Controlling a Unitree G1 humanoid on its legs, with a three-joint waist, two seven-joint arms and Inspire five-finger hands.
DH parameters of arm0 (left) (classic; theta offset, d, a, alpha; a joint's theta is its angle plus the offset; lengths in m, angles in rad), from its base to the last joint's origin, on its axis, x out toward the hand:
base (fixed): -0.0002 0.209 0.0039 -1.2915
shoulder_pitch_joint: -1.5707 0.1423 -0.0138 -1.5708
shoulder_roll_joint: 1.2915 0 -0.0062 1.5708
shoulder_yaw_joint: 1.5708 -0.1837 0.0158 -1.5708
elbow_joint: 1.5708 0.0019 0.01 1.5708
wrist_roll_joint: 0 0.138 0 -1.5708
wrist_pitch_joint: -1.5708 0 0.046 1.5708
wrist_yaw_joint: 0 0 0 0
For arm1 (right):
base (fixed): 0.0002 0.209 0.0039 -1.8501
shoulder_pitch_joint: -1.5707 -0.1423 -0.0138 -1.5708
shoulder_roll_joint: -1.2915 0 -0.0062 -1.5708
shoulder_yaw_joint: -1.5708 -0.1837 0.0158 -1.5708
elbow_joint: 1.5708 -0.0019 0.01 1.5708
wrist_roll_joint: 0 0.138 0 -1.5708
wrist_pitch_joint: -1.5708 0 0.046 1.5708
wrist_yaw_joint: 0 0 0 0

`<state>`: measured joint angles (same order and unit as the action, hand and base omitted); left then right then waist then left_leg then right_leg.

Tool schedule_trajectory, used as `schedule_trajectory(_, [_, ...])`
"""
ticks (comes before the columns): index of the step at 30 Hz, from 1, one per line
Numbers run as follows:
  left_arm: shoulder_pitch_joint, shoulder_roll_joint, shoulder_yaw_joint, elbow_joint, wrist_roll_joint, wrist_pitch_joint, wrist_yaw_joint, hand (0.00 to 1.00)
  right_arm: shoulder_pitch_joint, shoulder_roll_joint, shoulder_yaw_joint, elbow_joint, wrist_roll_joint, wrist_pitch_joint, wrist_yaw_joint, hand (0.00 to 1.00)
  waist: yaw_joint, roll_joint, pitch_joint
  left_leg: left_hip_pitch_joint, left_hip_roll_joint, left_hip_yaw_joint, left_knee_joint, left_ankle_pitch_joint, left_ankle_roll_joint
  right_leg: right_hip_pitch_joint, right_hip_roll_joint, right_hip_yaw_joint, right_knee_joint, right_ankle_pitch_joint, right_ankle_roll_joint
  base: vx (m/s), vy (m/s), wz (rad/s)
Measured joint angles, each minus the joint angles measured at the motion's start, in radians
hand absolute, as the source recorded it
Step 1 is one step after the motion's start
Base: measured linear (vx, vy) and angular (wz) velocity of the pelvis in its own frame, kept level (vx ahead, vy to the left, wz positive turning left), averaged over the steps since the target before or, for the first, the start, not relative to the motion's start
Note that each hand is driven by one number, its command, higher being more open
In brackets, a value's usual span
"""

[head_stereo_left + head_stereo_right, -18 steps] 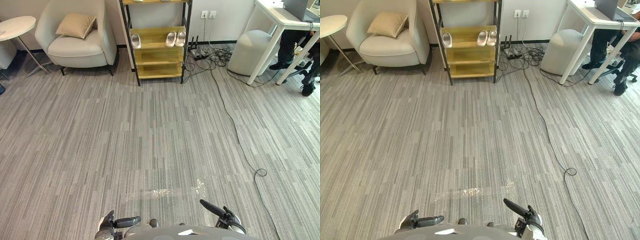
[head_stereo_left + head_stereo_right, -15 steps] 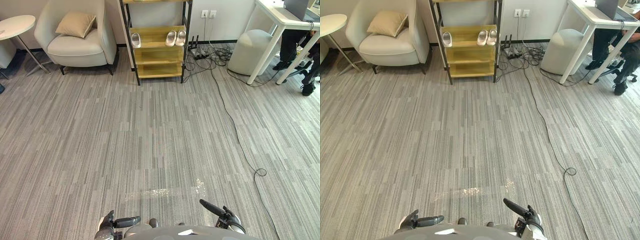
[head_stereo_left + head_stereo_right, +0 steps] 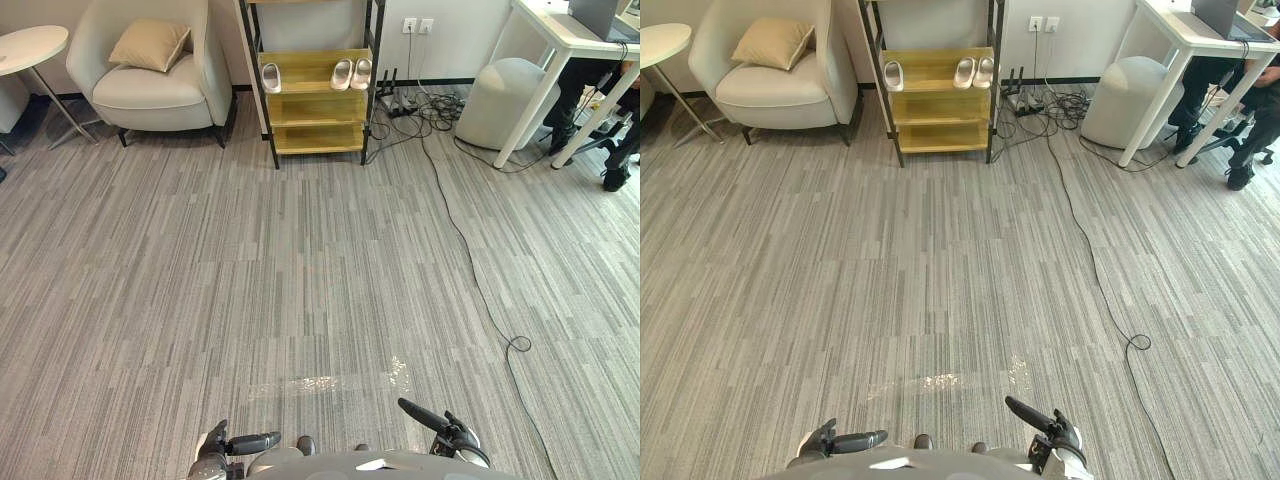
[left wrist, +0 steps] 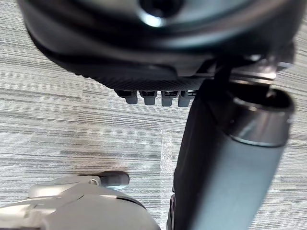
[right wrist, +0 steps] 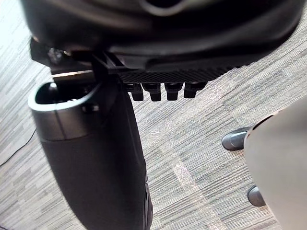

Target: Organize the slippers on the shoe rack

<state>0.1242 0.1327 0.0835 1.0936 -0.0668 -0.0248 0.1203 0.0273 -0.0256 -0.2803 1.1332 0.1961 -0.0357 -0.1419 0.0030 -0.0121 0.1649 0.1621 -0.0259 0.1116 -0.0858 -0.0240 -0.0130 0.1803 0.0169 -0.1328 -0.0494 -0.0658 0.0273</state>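
Approach step, I judge: the left hand [image 3: 236, 443] and right hand [image 3: 441, 428] hang low, fingers relaxed and empty. The white slippers [image 3: 351, 74] lie on the shoe rack [image 3: 316, 108], far ahead of both hands. Next calls for walking closer.

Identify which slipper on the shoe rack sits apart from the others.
The leftmost slipper: it lies alone at the left end of the shoe rack shelf, while the other two slippers lie side by side at its right.

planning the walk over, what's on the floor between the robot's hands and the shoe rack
Mostly bare grey carpet, with shiny patches near the hands and a black cable along the right side, between the left hand, the right hand and the shoe rack, as both eye views show.
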Motion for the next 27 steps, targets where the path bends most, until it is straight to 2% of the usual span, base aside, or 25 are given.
schedule_trajectory(12, [-0.015,0.014,-0.029,0.001,0.022,0.000,0.000,1.00,-0.015,-0.002,0.048,-0.002,-0.039,0.000,-0.002,1.00,-0.001,-0.008,0.011,-0.032,0.001,-0.002,0.001,-0.001,-0.002,-0.025,0.001,-0.004,-0.007,0.000,0.000,0.00,0.000,0.00])
schedule_trajectory(15, [-0.021,0.017,-0.029,0.000,0.022,0.001,0.000,1.00,-0.017,-0.001,0.049,-0.009,-0.039,0.000,-0.003,1.00,-0.001,-0.011,0.023,-0.047,0.001,0.001,0.027,-0.018,-0.020,-0.030,-0.001,-0.003,-0.004,-0.002,-0.003,0.00,-0.001,-0.01])
schedule_trajectory(19, [-0.036,0.014,-0.020,-0.010,0.021,-0.001,0.000,1.00,-0.016,-0.006,0.065,-0.019,-0.038,-0.010,-0.002,1.00,0.001,-0.003,0.038,-0.135,0.022,0.027,0.257,-0.138,-0.037,-0.028,-0.002,0.001,0.027,-0.030,-0.026,0.01,0.005,-0.08])
schedule_trajectory(20, [-0.042,0.013,-0.014,-0.041,0.020,-0.018,0.000,1.00,-0.014,-0.007,0.066,-0.031,-0.037,-0.012,-0.002,1.00,0.005,0.001,0.053,-0.241,0.058,0.076,0.525,-0.186,-0.076,-0.020,-0.004,0.009,0.049,-0.057,-0.038,-0.01,0.007,-0.07])
schedule_trajectory(21, [-0.042,0.011,-0.008,-0.049,0.020,-0.019,-0.001,1.00,-0.013,-0.007,0.066,-0.032,-0.038,-0.012,-0.002,1.00,0.006,0.002,0.053,-0.263,0.067,0.085,0.576,-0.187,-0.075,-0.019,-0.004,0.012,0.053,-0.062,-0.041,0.04,-0.003,-0.19])
schedule_trajectory(22, [-0.043,-0.007,0.026,-0.074,0.019,-0.025,-0.002,1.00,-0.012,-0.014,0.066,-0.040,-0.037,-0.012,-0.002,1.00,0.019,0.018,0.063,-0.333,0.107,0.109,0.755,-0.176,-0.070,-0.005,0.003,0.027,0.074,-0.076,-0.044,0.12,0.008,-0.33])
schedule_trajectory(23, [-0.040,-0.020,0.058,-0.090,0.018,-0.032,-0.003,1.00,-0.007,-0.018,0.067,-0.050,-0.036,-0.011,-0.008,1.00,0.027,0.029,0.074,-0.390,0.142,0.120,0.898,-0.205,-0.054,0.021,0.007,0.047,0.084,-0.096,-0.057,0.15,0.022,-0.38])
schedule_trajectory(25, [-0.041,-0.027,0.069,-0.099,0.013,-0.033,-0.003,1.00,-0.006,-0.024,0.068,-0.053,-0.036,-0.011,-0.015,1.00,0.028,0.037,0.078,-0.424,0.149,0.116,0.947,-0.229,-0.045,0.034,0.002,0.057,0.094,-0.115,-0.063,0.21,0.077,-0.22])
schedule_trajectory(26, [-0.045,-0.031,0.069,-0.110,-0.002,-0.038,-0.007,1.00,-0.008,-0.030,0.068,-0.053,-0.036,-0.011,-0.017,1.00,0.031,0.040,0.080,-0.481,0.147,0.108,0.939,-0.239,-0.046,0.043,-0.015,0.066,0.101,-0.132,-0.061,0.33,0.148,-0.32])
schedule_trajectory(27, [-0.058,-0.029,0.069,-0.110,-0.012,-0.041,-0.018,1.00,-0.012,-0.031,0.068,-0.049,-0.036,-0.010,-0.017,1.00,0.047,0.034,0.083,-0.529,0.127,0.098,0.849,-0.238,-0.048,0.049,-0.047,0.084,0.102,-0.149,-0.043,0.32,0.153,-0.40])
